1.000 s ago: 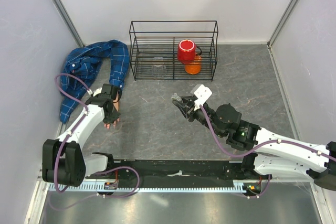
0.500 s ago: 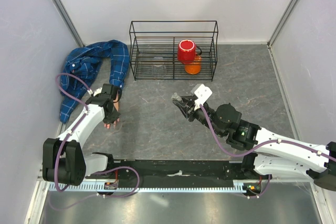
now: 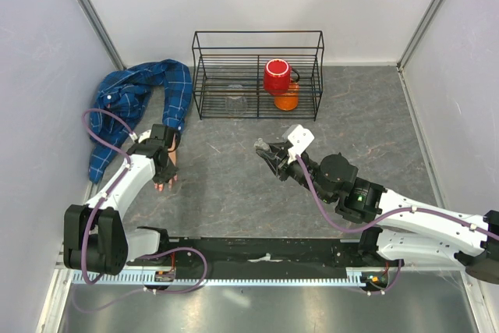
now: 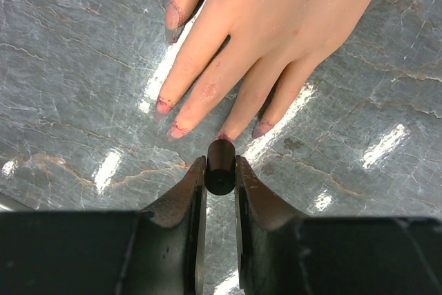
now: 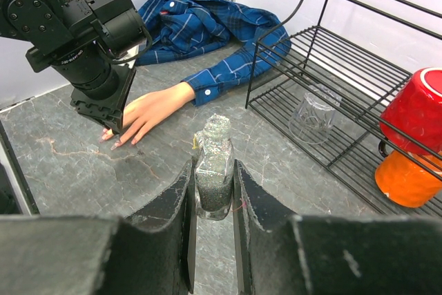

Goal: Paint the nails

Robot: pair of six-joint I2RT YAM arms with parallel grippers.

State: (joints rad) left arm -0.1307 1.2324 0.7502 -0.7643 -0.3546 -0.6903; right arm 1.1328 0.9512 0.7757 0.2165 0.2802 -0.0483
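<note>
Hardly shifting anything over the last second: only holding the left claw [image 4: 221, 170] still at the fake hand [image 4: 276, 18], as the overhead view shows it. Clenching a small dark brush cap [image 4: 220, 165] between that claw's jaws and pointing it down at the tip of the finger next to the little one. Hiding the bristles under the cap, so not telling whether they are touching.

Working on the nails [image 4: 164, 106], lying at the fingertips of the hand, palm down on the bench [image 4: 69, 46], with the plaid sleeve [image 3: 173, 97] trailing toward the left wall. Finding pinkish stain on several fingertips already, and so judging the painting to be well under way, with this nail probably the one in hand.

Gripping the glittery polish bottle [image 5: 214, 164] upright in the right claw [image 5: 213, 195], jaws tight on its sides, and keeping it parked well apart from the hand, not budging.

Reading such stillness as a slow dab and not a reach for more polish. Expecting only tiny strokes to be needed next.
</note>
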